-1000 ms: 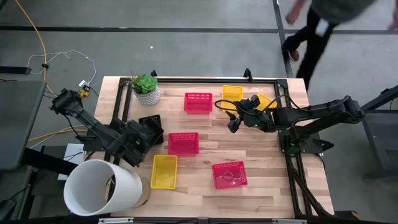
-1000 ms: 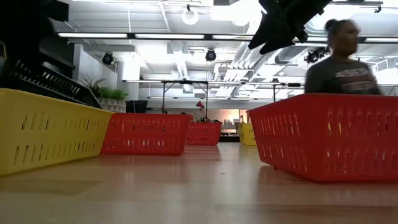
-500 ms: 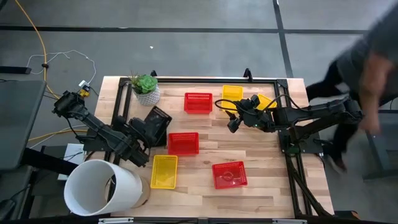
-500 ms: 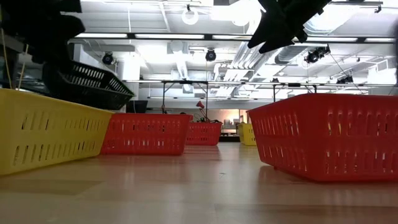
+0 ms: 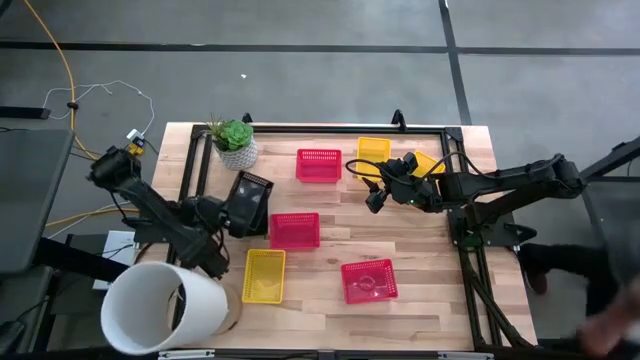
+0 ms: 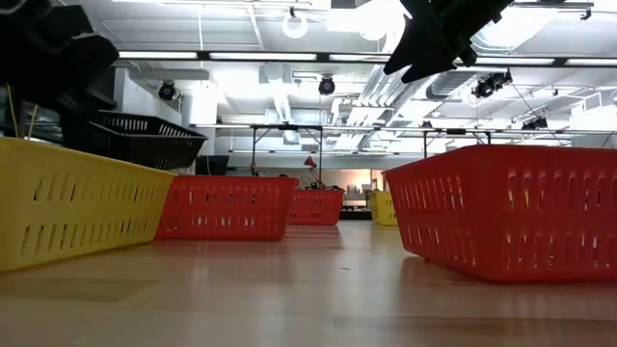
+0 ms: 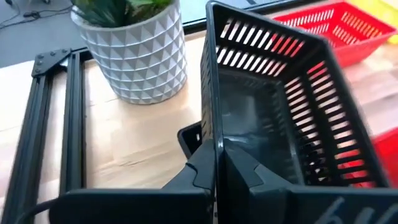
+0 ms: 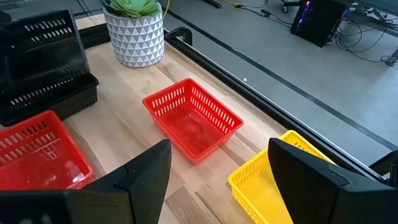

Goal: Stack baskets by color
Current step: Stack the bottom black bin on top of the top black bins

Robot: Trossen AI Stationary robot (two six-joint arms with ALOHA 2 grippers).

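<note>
Left gripper [image 5: 222, 215] has its fingers pinched on the rim of a black basket [image 5: 248, 203], lifted off the table, apparently above another black one. Red baskets [image 5: 294, 230] and yellow ones [image 5: 264, 275] sit mid-table. Right gripper [image 5: 378, 192] hovers, fingers spread wide, holding nothing.

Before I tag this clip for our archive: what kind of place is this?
Probably a robotics lab or workshop: a wooden table with a black metal frame on a grey concrete floor, open ceiling ducts and strip lights, and computer gear with loose cables beyond.
</note>
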